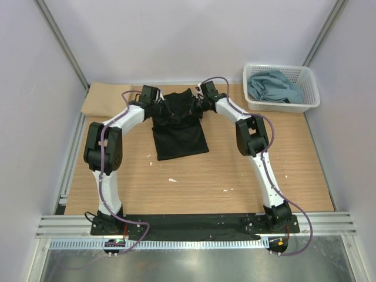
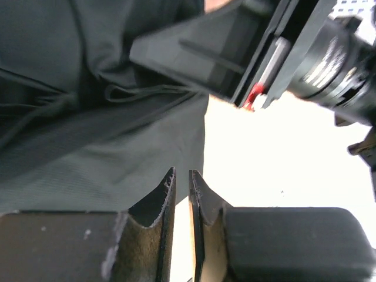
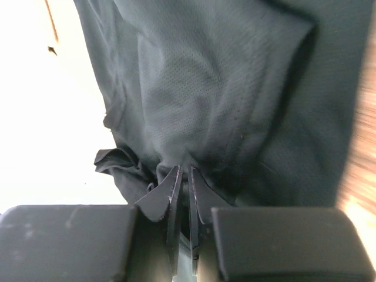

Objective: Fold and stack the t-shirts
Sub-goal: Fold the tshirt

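A black t-shirt (image 1: 180, 138) lies at the back middle of the table, its lower part flat and its top bunched between both grippers. My left gripper (image 1: 157, 106) is at the shirt's upper left. In the left wrist view that gripper (image 2: 181, 173) shows a narrow bright gap with nothing in it, and the black cloth (image 2: 88, 147) lies just beyond its left finger. My right gripper (image 1: 198, 104) is at the upper right. In the right wrist view it (image 3: 184, 168) is pinched on a puckered fold of the black shirt (image 3: 223, 88).
A tan-beige t-shirt (image 1: 101, 100) lies flat at the back left. A white lattice basket (image 1: 310, 103) at the back right holds blue-grey shirts (image 1: 273, 87). The right arm's wrist (image 2: 276, 53) hangs close to the right of the left gripper. Small white scraps (image 1: 172, 180) dot the wood.
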